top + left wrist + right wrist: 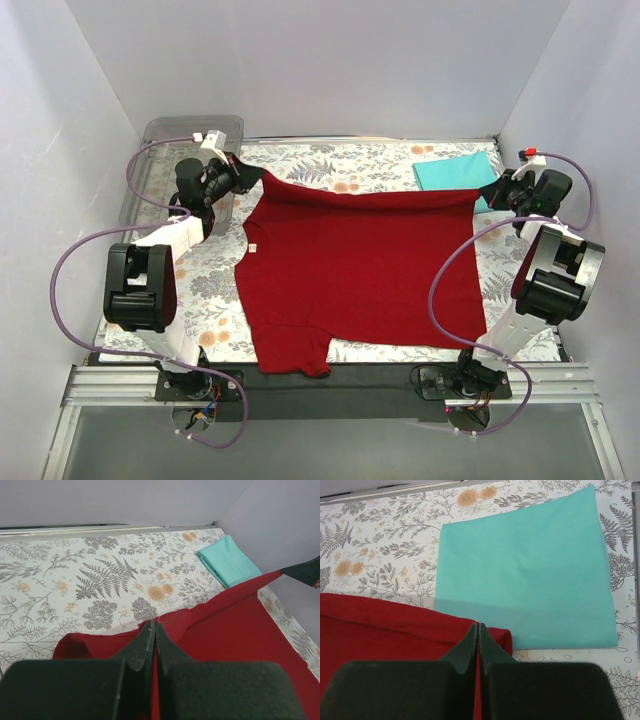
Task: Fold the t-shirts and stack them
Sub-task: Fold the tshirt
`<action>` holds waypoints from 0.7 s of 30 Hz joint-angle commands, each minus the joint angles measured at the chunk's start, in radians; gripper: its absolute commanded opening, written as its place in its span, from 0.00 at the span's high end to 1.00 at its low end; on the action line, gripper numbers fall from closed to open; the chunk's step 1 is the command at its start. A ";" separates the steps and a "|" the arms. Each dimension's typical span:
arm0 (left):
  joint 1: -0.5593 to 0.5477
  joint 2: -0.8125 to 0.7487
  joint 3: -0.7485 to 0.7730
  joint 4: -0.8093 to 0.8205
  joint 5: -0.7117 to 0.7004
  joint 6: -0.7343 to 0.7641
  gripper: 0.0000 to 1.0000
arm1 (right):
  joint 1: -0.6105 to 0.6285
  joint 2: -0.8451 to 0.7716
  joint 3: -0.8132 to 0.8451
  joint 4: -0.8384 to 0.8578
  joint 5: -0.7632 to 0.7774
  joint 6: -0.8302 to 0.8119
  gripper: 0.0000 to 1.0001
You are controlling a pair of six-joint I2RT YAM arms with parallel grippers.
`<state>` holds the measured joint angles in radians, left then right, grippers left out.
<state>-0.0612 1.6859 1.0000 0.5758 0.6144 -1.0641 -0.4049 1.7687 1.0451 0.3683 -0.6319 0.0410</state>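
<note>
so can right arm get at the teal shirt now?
Probably not yet: the teal shirt lies right by the right gripper, but it is shut on the red shirt and must let go first.

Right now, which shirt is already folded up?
The teal shirt in the far right corner: it lies as a neat rectangle. The red shirt is spread wide, its far edge pinched by the left gripper and right gripper.

Soft, even white light fills all three views, diffuse off the pale walls [60, 150]. A faint shadow band crosses the folded teal-turquoise cloth shirt [525, 575] beside the dark red cloth shirt [380, 625]. Close to each wrist lens the black jaws blur, while the floral-patterned mat [100, 575] is sharp. Overhead, the walls splay outward.
</note>
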 commanded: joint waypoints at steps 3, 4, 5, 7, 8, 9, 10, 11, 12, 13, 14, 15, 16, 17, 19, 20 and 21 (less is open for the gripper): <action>-0.002 -0.066 -0.044 0.019 0.004 -0.007 1.00 | -0.009 -0.058 -0.025 0.034 -0.035 -0.021 0.99; -0.002 -0.068 -0.046 0.019 0.005 -0.013 1.00 | -0.011 -0.060 -0.025 0.032 -0.037 -0.021 0.99; -0.002 -0.069 -0.052 0.021 0.007 -0.013 1.00 | -0.011 -0.060 -0.026 0.029 -0.041 -0.021 0.99; -0.002 -0.069 -0.054 0.024 0.008 -0.016 1.00 | -0.011 -0.060 -0.031 0.026 -0.048 -0.020 0.99; -0.002 -0.069 -0.054 0.018 0.008 -0.014 1.00 | -0.011 -0.063 -0.036 0.024 -0.052 -0.023 0.99; -0.002 -0.074 -0.054 0.015 0.008 -0.010 1.00 | -0.012 -0.067 -0.040 0.023 -0.052 -0.026 0.99; -0.002 -0.075 -0.055 0.015 0.008 -0.010 1.00 | -0.014 -0.074 -0.043 0.021 -0.052 -0.029 0.99; -0.002 -0.078 -0.055 0.010 0.007 -0.005 1.00 | -0.017 -0.077 -0.051 0.020 -0.054 -0.033 0.99; -0.002 -0.084 -0.060 0.007 0.007 -0.002 1.00 | -0.018 -0.080 -0.053 0.018 -0.055 -0.033 0.99; -0.002 -0.087 -0.063 0.007 0.005 -0.002 1.00 | -0.023 -0.081 -0.054 0.018 -0.057 -0.035 0.99; -0.002 -0.091 -0.064 0.004 0.005 0.001 1.00 | -0.026 -0.083 -0.057 0.015 -0.063 -0.036 0.99; -0.002 -0.092 -0.066 -0.001 0.005 0.003 1.00 | -0.028 -0.083 -0.060 0.014 -0.064 -0.038 0.99; -0.002 -0.095 -0.072 -0.002 0.007 0.001 1.00 | -0.031 -0.083 -0.065 0.011 -0.068 -0.036 0.99; -0.002 -0.097 -0.077 -0.004 0.007 0.003 1.00 | -0.031 -0.081 -0.071 0.008 -0.072 -0.036 0.99; -0.002 -0.101 -0.086 -0.007 0.007 0.003 1.00 | -0.034 -0.080 -0.079 0.004 -0.071 -0.070 0.99; -0.002 -0.103 -0.089 -0.007 0.008 0.003 1.00 | -0.034 -0.077 -0.083 0.001 -0.071 -0.078 0.99; -0.002 -0.104 -0.090 -0.007 0.011 0.003 1.00 | -0.037 -0.074 -0.082 0.001 -0.071 -0.078 0.99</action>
<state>-0.0612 1.6424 0.9218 0.5747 0.6151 -1.0775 -0.4328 1.7226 0.9714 0.3614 -0.6842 -0.0006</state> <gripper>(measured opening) 0.016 0.019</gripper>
